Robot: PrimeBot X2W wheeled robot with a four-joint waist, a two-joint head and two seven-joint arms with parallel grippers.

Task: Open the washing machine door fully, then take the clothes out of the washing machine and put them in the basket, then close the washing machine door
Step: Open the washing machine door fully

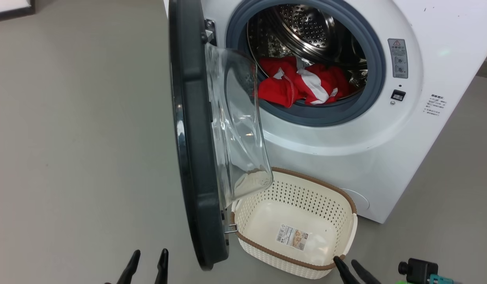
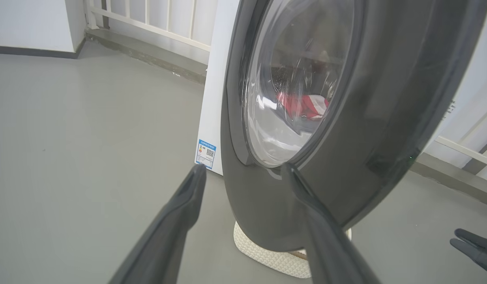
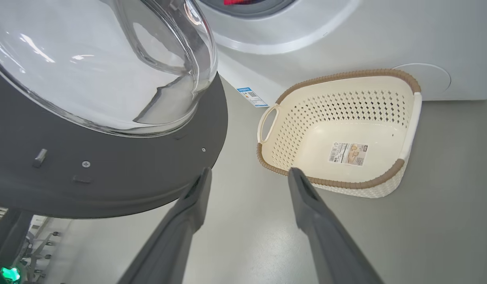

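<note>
Figure: door stage, with both arms low at the near edge of the floor (image 1: 70, 138).

The washing machine door (image 1: 196, 157) stands edge-on, roughly square to the front of the washing machine (image 1: 346, 150), so it appears to have more swing left. The clothes (image 1: 283, 88) lie heaped at the drum's lower front, against the grey gasket (image 1: 318, 116). The basket (image 1: 306, 195) sits empty on the floor at the foot of the washer, its left end beside the door's lower edge.

The left gripper (image 1: 151, 251) has its 2 fingers spread wide and holds nothing. In the left wrist view it faces the door's outer rim, and contact cannot be judged. The right gripper (image 1: 345, 259) is equally wide and empty, just short of the basket's near rim.

Likely hazards:
1. A push placed low or off-centre on the glossy rim may slip rather than swing the door.
2. An arm reaching for the drum passes close to the bulging glass and may knock the door inward.
3. The tangled garments may come out as 1 clump and spill onto the floor short of the basket.
4. On closing, the door's lower edge may catch the basket; its clearance cannot be judged.
</note>
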